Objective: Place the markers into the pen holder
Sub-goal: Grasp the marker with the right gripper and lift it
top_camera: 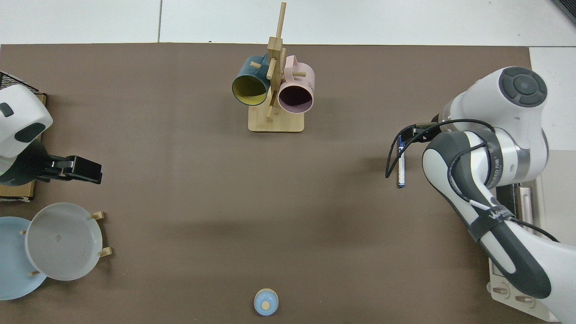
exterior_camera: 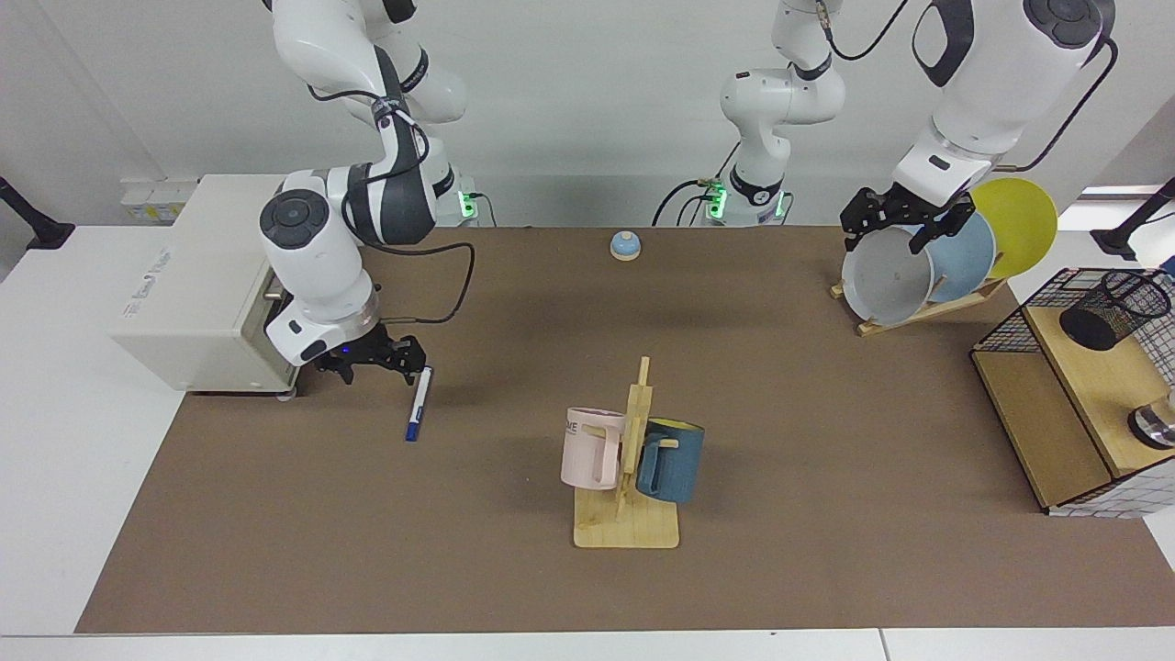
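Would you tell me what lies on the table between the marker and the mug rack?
Nothing: in the top view, bare brown mat runs from the marker to the mug rack.
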Controlling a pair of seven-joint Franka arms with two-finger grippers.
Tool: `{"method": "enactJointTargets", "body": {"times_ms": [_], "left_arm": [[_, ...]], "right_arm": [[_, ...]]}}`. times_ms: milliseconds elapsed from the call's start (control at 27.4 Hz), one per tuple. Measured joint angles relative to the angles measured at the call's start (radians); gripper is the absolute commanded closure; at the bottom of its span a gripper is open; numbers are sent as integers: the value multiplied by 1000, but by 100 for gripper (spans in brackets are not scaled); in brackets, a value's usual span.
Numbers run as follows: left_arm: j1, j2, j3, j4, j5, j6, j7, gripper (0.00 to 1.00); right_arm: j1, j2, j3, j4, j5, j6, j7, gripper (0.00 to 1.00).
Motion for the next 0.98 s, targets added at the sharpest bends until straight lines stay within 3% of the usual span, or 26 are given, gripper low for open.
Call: {"method": "enactJointTargets", "body": {"times_ms": [328,583,984], "left_arm": [[0,0,0,-7,0,0,0,0],[0,0,0,-10,0,0,0,0],[0,0,0,-11,0,0,0,0]], "right_arm": [[0,50,0,-88,0,133,34,5],[1,81,0,-90,0,171,67,27],[8,94,2,-90,-2,190,90,38]]}}
